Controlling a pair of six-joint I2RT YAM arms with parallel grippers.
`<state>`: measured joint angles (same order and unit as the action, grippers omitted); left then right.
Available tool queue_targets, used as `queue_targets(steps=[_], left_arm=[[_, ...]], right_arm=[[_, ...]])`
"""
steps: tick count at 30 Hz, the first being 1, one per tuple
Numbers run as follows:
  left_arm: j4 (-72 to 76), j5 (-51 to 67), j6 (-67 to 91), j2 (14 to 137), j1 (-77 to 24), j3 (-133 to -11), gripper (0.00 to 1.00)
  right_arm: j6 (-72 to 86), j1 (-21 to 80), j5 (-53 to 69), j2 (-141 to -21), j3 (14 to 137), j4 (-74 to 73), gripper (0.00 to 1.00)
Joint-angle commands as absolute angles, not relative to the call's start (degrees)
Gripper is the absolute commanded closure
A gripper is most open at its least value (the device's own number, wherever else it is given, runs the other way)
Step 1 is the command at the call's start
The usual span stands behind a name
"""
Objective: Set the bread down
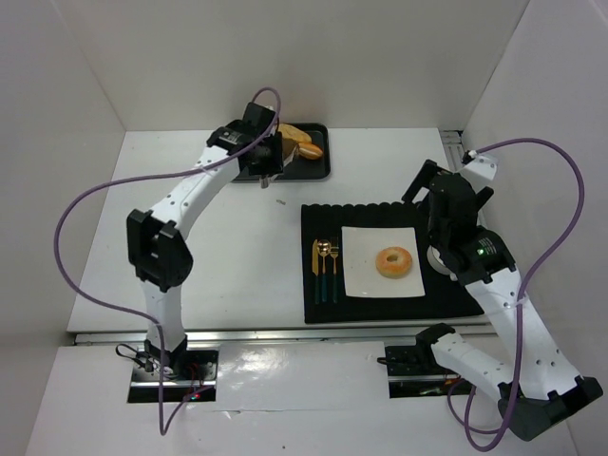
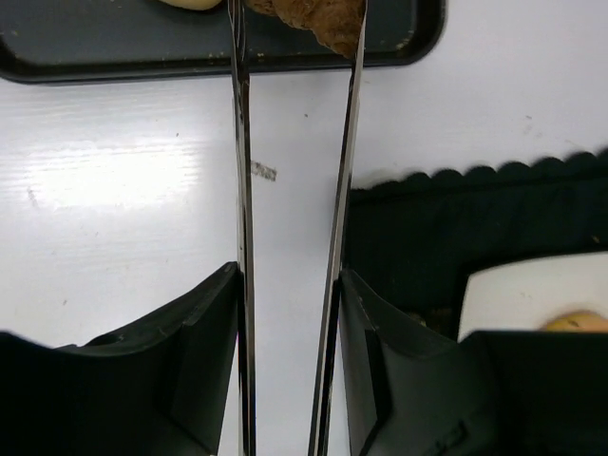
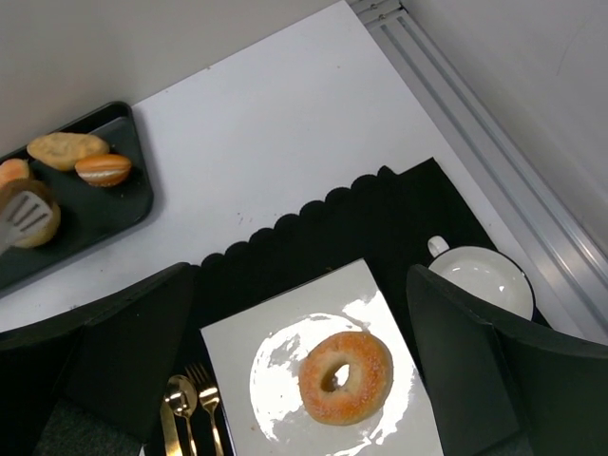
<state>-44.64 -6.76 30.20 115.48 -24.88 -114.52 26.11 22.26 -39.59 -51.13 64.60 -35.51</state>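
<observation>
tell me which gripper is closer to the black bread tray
Left. The left gripper sits over the left end of the tray, its tongs reaching into it. The right gripper hovers above the placemat, well off to the right.

Brown bread roll [image 2: 313, 19] on black tray [image 2: 114, 47], table's far side.

- No text, label, brand, number or sign can be read in any view.
- Tabletop [image 2: 114, 190]: one small dark mark [image 2: 263, 171] just ahead of the left claw [image 2: 288, 285]. It is too blurred to tell whether it is print.
</observation>
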Motion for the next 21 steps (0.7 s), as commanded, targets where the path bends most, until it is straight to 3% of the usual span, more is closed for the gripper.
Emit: queue_targets(steps=[1, 13, 21], left_arm=[[-44.03, -7.74, 28.92, 104.25, -27.76, -111.81, 0.80], [-32.79, 6.41, 26.88, 88.86, -46.48, -82.55, 0.85], [-33.40, 7.65, 27.42, 91.41, -50.80, -81.47, 0.82]], right_arm=[[26.19, 22.68, -39.29, -50.98, 64.16, -32.26, 0.00], [25.14, 22.15, -40.96, -49.92, 65.30, -32.95, 0.00], [25.66, 22.15, -39.82, -49.39, 65.82, -33.49, 0.00]])
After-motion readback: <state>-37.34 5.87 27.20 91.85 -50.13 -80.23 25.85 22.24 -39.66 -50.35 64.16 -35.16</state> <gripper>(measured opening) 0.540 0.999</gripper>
